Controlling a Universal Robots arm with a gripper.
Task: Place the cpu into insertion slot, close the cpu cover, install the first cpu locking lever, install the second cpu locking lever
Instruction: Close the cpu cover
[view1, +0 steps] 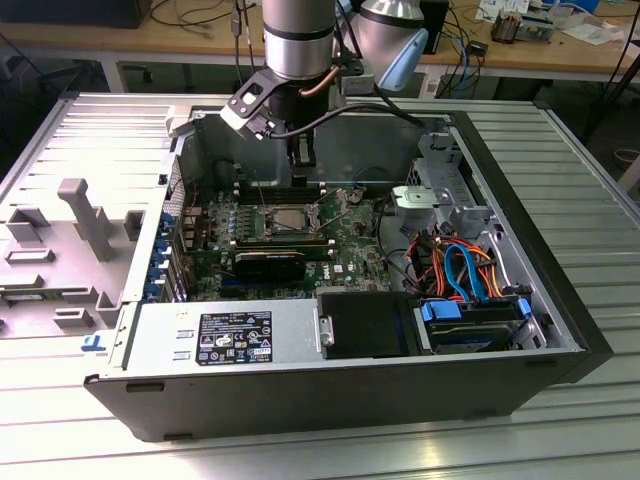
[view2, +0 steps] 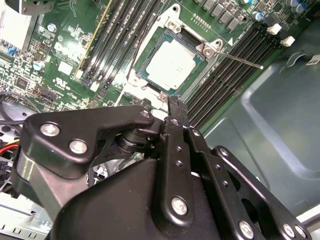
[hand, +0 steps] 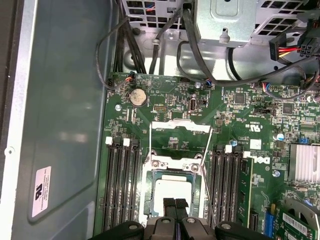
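Tool (hand: 175, 203) clenched empty on an upright arm (view1: 297, 40), straight down, close above the cpu (hand: 172, 188).

There are one cpu (hand: 172, 192), two thin lever rods (hand: 150, 142), one coin battery (hand: 138, 96), one finned heatsink (hand: 305, 162) and one motherboard (hand: 240, 125).

Dull, silvery-grey metal on the cpu (hand: 172, 187); brighter bare steel on the socket frame around it. Matt black finish on the gripper (view2: 173, 102) (shiny screw heads set in). Glossy green motherboard (hand: 240, 115); smooth grey sheet-metal case wall (hand: 65, 100).
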